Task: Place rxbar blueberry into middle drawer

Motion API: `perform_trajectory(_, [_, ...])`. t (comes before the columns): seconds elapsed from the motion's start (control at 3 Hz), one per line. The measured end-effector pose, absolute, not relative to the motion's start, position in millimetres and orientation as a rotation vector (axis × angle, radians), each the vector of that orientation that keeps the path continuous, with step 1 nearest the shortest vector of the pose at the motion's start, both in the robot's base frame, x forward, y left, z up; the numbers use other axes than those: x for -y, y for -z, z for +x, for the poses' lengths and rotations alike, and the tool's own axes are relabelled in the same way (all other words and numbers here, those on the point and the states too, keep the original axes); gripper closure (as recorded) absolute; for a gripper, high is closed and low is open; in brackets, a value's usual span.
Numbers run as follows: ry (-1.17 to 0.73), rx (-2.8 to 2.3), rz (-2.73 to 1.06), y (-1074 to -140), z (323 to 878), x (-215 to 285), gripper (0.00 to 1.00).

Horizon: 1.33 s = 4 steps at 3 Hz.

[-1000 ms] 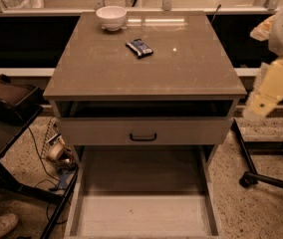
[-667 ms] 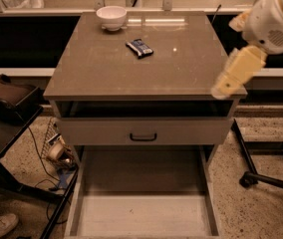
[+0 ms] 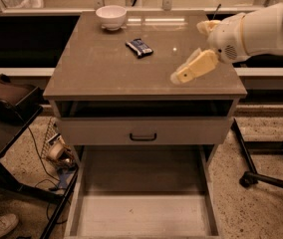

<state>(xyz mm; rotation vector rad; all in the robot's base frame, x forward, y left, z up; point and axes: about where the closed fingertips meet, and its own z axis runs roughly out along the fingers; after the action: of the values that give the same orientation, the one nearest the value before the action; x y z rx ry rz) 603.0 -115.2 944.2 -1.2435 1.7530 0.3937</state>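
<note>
A grey cabinet seen from above and in front, its flat top filling the middle of the view. The bar, a small dark wrapper with white markings, lies flat on the top, slightly back of centre and turned at an angle. A white bowl stands upright behind it and to the left, near the back edge, apart from the bar.

A white arm reaches in from the right edge. Its gripper hangs over the right part of the top, to the right of the bar and well apart from it. One long tan finger slants down and to the left, its tip over the surface near the front edge; whether it touches the top cannot be told. The tip of the second tan finger shows farther back, so the two are spread wide. Nothing is between them and they hold nothing.

Under the top is a dark open slot, then a closed drawer front with a small black handle. Below that, the drawer is pulled far out toward the viewer, its pale floor bare between thin side walls.

A black bag sits on a stand at the left, and a chair base shows at the right.
</note>
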Motion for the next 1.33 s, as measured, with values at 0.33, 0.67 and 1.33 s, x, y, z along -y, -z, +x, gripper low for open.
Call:
perform_trajectory(0.33, [-0.410,-1.668,-1.091,-945,632,107,0.00])
perform_trajectory(0.67, [-0.371,-1.647,-1.040,-955,645,109,0.00])
perform_trajectory(1.33, [-0.427,-1.614,-1.044,-937,670,84,0.00])
